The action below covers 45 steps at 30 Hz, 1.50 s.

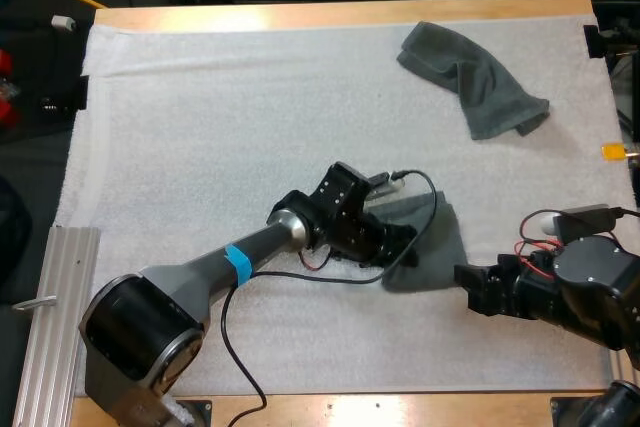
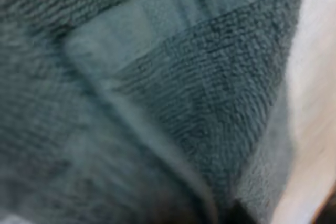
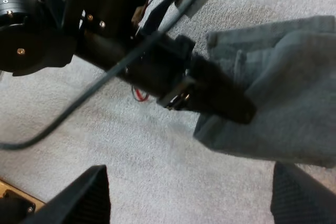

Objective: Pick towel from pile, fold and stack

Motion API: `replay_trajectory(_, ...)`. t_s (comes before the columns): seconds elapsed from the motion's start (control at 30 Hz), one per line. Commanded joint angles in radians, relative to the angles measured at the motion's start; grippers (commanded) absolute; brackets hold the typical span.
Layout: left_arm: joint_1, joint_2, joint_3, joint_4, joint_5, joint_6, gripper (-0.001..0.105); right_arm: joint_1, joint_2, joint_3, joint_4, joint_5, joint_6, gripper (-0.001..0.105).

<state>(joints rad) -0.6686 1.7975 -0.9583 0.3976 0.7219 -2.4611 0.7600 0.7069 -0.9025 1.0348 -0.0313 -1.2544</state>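
A dark grey-green towel (image 1: pixel 435 247) lies flat on the white mat (image 1: pixel 220 117), right of centre near the front. My left gripper (image 1: pixel 398 243) is down on its left edge, and the left wrist view looks closely at the towel (image 2: pixel 210 93) with a fold running across it. My right gripper (image 1: pixel 466 285) stands open just right of this towel, high over the mat. In the right wrist view its fingers (image 3: pixel 92 195) are wide apart with bare mat between them, short of the towel (image 3: pixel 283 103) and the left gripper (image 3: pixel 220 98). A crumpled towel (image 1: pixel 475 77) lies at the far right.
A ribbed metal rail (image 1: pixel 50 317) lies along the table's front left edge. The wooden table edge (image 1: pixel 330 15) borders the mat at the far side. Open mat stretches across the left and centre.
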Motion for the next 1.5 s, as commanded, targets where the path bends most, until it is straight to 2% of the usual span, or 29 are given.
replay_trajectory(0.0,0.005,-0.02,-0.005,0.034,-0.019,0.039,0.006,0.001,-0.002,-0.005,0.003,0.002,0.002,0.063)
replay_trajectory(0.03,0.011,-0.033,-0.005,0.083,-0.043,0.082,0.0,0.001,-0.002,-0.005,0.003,0.0,0.002,0.063)
replay_trajectory(0.2,0.097,-0.101,-0.005,0.264,-0.14,0.275,0.0,0.001,-0.002,-0.005,0.003,-0.002,0.002,0.063)
replay_trajectory(0.33,0.222,-0.15,-0.005,0.42,-0.237,0.433,0.0,0.001,-0.002,-0.005,0.003,-0.002,0.003,0.063)
replay_trajectory(0.47,0.373,-0.194,-0.005,0.566,-0.416,0.618,0.0,0.001,-0.002,-0.005,0.003,-0.002,0.003,0.063)
replay_trajectory(0.5,0.397,-0.199,-0.005,0.584,-0.438,0.637,0.0,0.001,-0.002,-0.005,0.003,-0.002,0.003,0.063)
replay_trajectory(0.53,0.446,-0.208,-0.005,0.617,-0.504,0.689,0.0,0.001,-0.002,-0.005,0.003,-0.002,0.003,0.063)
replay_trajectory(0.67,0.598,-0.216,-0.005,0.691,-0.747,0.815,0.0,0.001,-0.002,-0.005,0.003,-0.002,0.003,0.063)
replay_trajectory(0.73,0.652,-0.216,-0.005,0.706,-0.83,0.838,0.0,0.001,-0.002,-0.005,0.003,-0.002,0.003,0.063)
replay_trajectory(0.87,0.751,-0.216,-0.005,0.703,-0.858,0.828,0.0,0.001,-0.002,-0.005,0.003,-0.019,0.003,0.063)
replay_trajectory(0.97,0.786,-0.216,-0.005,0.701,-0.868,0.828,0.0,0.001,-0.002,-0.005,0.003,-0.023,0.003,0.063)
replay_trajectory(1.2,0.795,-0.216,-0.005,0.69,-0.868,0.848,0.001,0.001,-0.002,-0.005,0.003,-0.029,0.003,0.063)
replay_trajectory(1.3,0.795,-0.216,-0.005,0.687,-0.899,0.848,0.015,0.001,-0.002,-0.005,0.003,-0.034,0.003,0.063)
replay_trajectory(1.37,0.795,-0.216,-0.01,0.687,-0.934,0.848,0.039,0.001,-0.002,-0.005,0.003,-0.037,0.003,0.063)
replay_trajectory(1.4,0.795,-0.216,-0.013,0.688,-0.94,0.847,0.044,0.001,-0.002,-0.005,0.003,-0.037,0.003,0.063)
replay_trajectory(1.47,0.795,-0.217,-0.029,0.699,-0.963,0.841,0.069,0.001,-0.002,-0.005,0.003,-0.037,0.003,0.063)
